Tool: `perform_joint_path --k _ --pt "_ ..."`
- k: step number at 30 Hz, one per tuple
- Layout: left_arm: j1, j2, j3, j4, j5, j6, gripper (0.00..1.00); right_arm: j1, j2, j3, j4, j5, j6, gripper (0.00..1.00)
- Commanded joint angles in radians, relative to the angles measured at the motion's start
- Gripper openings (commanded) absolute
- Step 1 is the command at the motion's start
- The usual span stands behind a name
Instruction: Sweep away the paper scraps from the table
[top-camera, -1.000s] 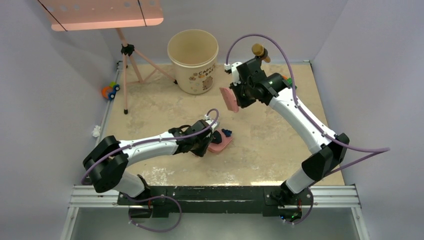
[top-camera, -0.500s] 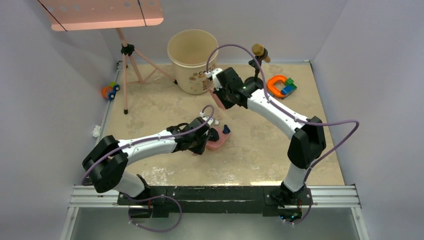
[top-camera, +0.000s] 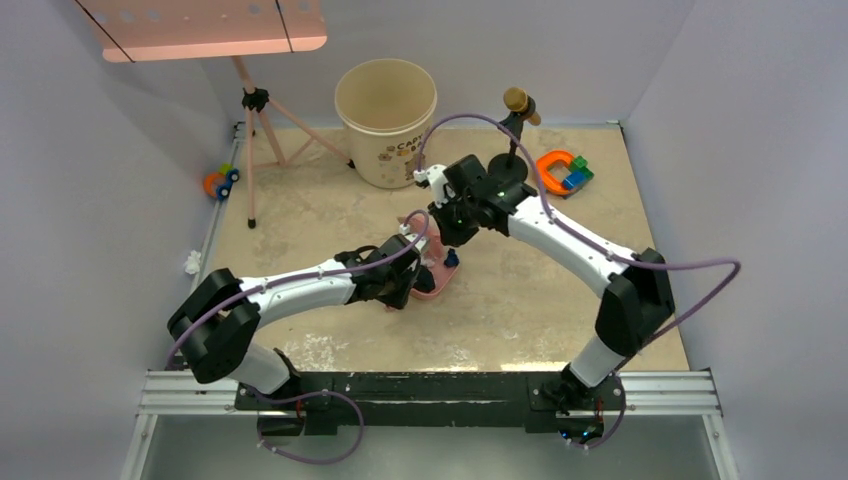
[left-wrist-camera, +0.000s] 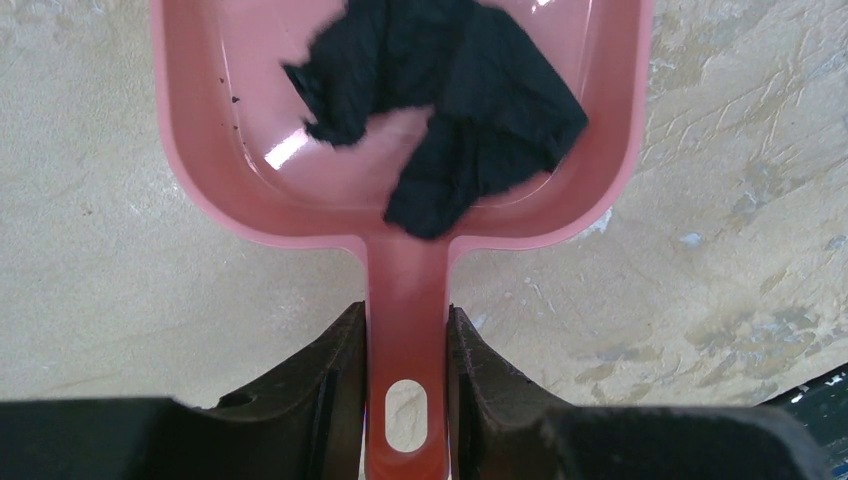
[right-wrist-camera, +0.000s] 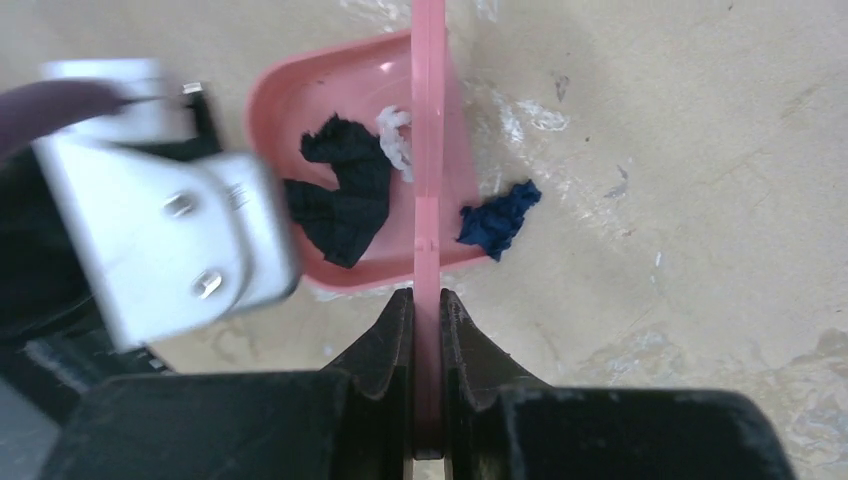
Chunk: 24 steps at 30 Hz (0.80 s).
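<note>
My left gripper (top-camera: 408, 285) is shut on the handle of a pink dustpan (top-camera: 437, 283), which lies flat on the beige table (top-camera: 540, 300). In the left wrist view, the left gripper (left-wrist-camera: 405, 340) clamps the handle and a black paper scrap (left-wrist-camera: 460, 110) lies in the dustpan (left-wrist-camera: 200, 180). My right gripper (top-camera: 440, 235) is shut on a flat pink sweeper (right-wrist-camera: 428, 120), seen edge-on over the pan's mouth. The right wrist view shows the right gripper (right-wrist-camera: 427, 305), a black scrap (right-wrist-camera: 345, 190) and a white scrap (right-wrist-camera: 395, 135) in the pan, and a dark blue scrap (right-wrist-camera: 500, 220) just outside its lip.
A beige bucket (top-camera: 386, 120) stands at the back. A pink tripod (top-camera: 255, 130) stands at the back left. Orange, blue and green toy blocks (top-camera: 562, 170) and a brown-headed stand (top-camera: 517, 100) are at the back right. A white wad (top-camera: 192, 262) lies beyond the left edge.
My right arm moved a short way down and forward to the dustpan's mouth with the pink sweeper. The left arm and dustpan barely moved.
</note>
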<state>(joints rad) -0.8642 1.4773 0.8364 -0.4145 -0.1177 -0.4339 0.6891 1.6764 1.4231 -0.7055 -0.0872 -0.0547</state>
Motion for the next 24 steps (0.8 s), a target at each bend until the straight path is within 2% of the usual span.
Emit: perform_joint_path --k 1,4,11,13,17,20,24 --pt "0.007 0.001 0.027 0.005 -0.018 0.022 0.0 -0.063 -0.164 0.004 0.012 -0.14 0.099 0.0" --pt "0.007 -0.012 0.021 0.005 -0.019 0.035 0.0 -0.143 -0.194 -0.013 0.026 -0.125 0.143 0.0" --pt "0.004 -0.022 0.012 0.005 -0.013 0.074 0.0 -0.152 -0.107 -0.024 -0.081 0.29 0.153 0.0" --pt "0.002 -0.016 0.016 0.005 -0.009 0.081 0.0 -0.143 -0.079 -0.034 -0.097 0.328 0.152 0.0" --pt "0.001 -0.001 0.026 0.005 -0.004 0.084 0.0 -0.091 -0.072 -0.06 -0.097 0.251 0.141 0.0" --pt "0.0 0.008 0.037 0.002 -0.004 0.084 0.0 -0.039 -0.107 -0.073 -0.086 0.088 0.137 0.0" --pt "0.0 0.014 0.043 0.0 -0.003 0.083 0.0 -0.027 -0.217 -0.105 -0.033 -0.113 0.16 0.0"
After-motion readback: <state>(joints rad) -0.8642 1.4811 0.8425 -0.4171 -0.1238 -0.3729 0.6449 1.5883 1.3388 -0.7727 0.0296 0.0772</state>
